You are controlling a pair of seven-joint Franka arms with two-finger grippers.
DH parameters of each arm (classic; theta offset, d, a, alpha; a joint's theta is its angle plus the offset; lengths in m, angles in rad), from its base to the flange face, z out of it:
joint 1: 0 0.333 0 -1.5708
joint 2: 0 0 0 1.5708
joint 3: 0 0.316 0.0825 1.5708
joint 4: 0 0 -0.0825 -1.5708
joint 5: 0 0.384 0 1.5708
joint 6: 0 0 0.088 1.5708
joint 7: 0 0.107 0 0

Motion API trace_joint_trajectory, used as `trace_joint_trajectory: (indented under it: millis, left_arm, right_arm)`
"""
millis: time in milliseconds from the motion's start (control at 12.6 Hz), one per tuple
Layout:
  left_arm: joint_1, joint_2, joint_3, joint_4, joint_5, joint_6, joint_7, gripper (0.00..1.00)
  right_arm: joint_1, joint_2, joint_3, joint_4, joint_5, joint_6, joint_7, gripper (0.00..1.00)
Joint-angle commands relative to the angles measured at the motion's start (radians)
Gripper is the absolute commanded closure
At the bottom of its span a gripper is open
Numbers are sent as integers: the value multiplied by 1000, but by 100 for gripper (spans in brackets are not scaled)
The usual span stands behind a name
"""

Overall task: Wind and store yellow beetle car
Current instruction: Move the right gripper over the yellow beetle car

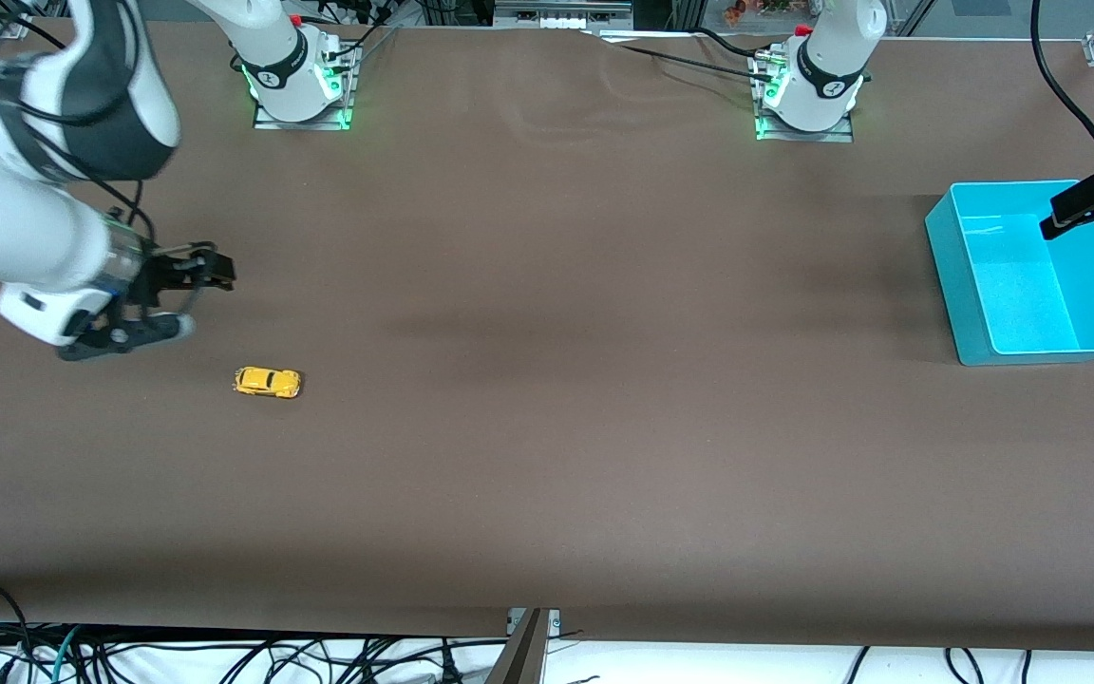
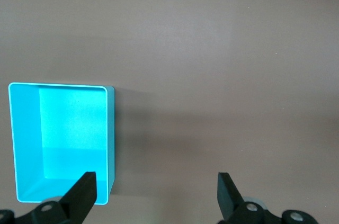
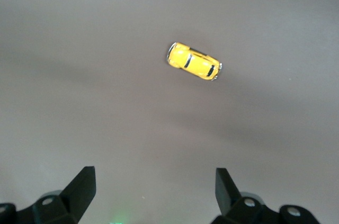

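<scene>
The yellow beetle car (image 1: pixel 268 382) stands on its wheels on the brown table, toward the right arm's end. It also shows in the right wrist view (image 3: pixel 194 62). My right gripper (image 1: pixel 198 299) is open and empty, over bare table a short way from the car, apart from it; its own view (image 3: pixel 153 192) shows nothing between the fingers. My left gripper (image 1: pixel 1093 214) is open and empty over the turquoise bin (image 1: pixel 960 285), at that bin's edge in its own view (image 2: pixel 156 192). The bin (image 2: pixel 111 144) is empty.
The bin stands near the table edge at the left arm's end. The two arm bases (image 1: pixel 300 85) (image 1: pixel 808 95) stand along the table's edge farthest from the front camera. Cables hang below the table's edge nearest to that camera.
</scene>
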Motion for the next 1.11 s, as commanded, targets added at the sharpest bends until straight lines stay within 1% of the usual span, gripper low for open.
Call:
trace_joint_trajectory:
  millis: [0,158,317,555,872,1030]
  left_arm:
    - [8,7,-5,25,-14,-18,-4,0]
    - [8,7,-5,25,-14,-18,-4,0]
    - [9,8,-5,25,-14,-18,-4,0]
    - [8,8,-3,25,-14,-18,-4,0]
    - [8,8,-5,25,-14,-18,-4,0]
    - [8,8,-5,25,-14,-18,-4,0]
  right_arm:
    - [-13,57,-8,9,-29,18,-260,0]
    - [-24,111,-8,-2,-23,70,-437,0]
    - [-24,138,-8,-51,-21,156,-598,0]
    - [-42,163,-8,-181,-16,385,-833,0]
    - [-43,163,-8,-360,-15,677,-996,1]
    - [-43,171,-8,-416,-15,786,-1059,1]
